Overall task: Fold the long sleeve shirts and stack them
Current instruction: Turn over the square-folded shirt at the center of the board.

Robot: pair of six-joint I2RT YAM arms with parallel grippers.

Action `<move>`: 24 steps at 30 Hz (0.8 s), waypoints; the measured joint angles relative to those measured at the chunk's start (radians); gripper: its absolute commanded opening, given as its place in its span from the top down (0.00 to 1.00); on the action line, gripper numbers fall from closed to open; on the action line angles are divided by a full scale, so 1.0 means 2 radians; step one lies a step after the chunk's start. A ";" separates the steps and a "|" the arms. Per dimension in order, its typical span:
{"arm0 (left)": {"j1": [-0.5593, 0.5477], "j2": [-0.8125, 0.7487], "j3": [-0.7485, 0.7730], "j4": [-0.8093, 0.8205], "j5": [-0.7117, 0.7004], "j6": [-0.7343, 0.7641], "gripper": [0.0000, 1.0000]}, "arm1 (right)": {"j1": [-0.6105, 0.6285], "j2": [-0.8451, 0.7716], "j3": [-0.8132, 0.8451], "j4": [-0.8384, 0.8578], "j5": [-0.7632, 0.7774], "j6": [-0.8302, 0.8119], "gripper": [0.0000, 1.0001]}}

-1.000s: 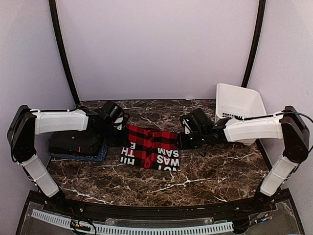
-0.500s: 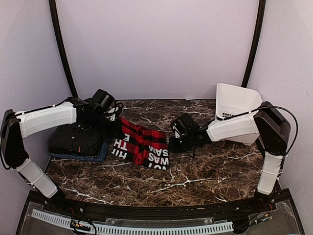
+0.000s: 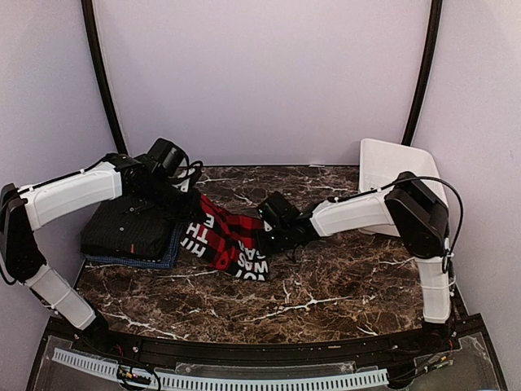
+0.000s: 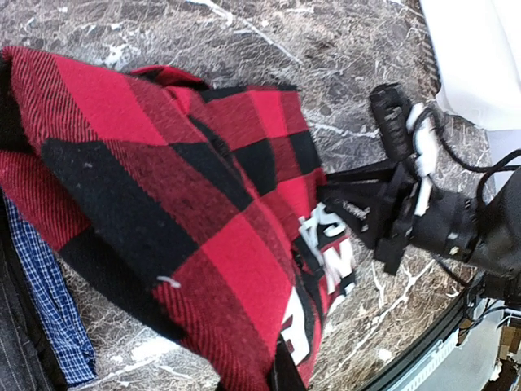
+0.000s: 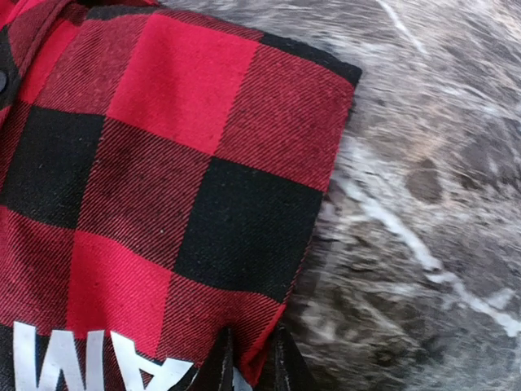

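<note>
The red-and-black checked shirt [image 3: 230, 238], folded with white letters showing, hangs slightly tilted between both grippers just right of the stack. My left gripper [image 3: 186, 211] is shut on its left edge; in the left wrist view the cloth [image 4: 163, 187] covers all but one dark fingertip [image 4: 285, 376]. My right gripper [image 3: 265, 235] is shut on its right edge, its fingertips [image 5: 223, 368] pinching the hem of the shirt [image 5: 163, 163]. The black shirt [image 3: 129, 228] with a small red tag lies folded on the blue shirt [image 3: 168, 256] at the left.
The white plastic basket [image 3: 396, 169] stands at the back right, behind my right arm. The dark marble table [image 3: 342, 277] has its front edge near the arm bases. The purple back wall is close behind the stack.
Both grippers have moved left with the checked shirt between them, bringing it beside the black shirt. The shirt has bunched and tilted. The right arm has stretched out leftward.
</note>
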 measured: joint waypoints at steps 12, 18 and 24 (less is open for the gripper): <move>0.002 0.014 0.067 0.010 0.050 0.001 1.00 | 0.044 0.079 0.084 0.065 -0.065 0.032 0.85; -0.008 0.062 0.084 0.056 0.095 -0.015 1.00 | 0.053 0.113 0.091 0.162 -0.132 0.089 0.85; -0.020 0.092 0.073 0.095 0.123 -0.031 1.00 | 0.053 0.127 0.084 0.220 -0.158 0.122 0.84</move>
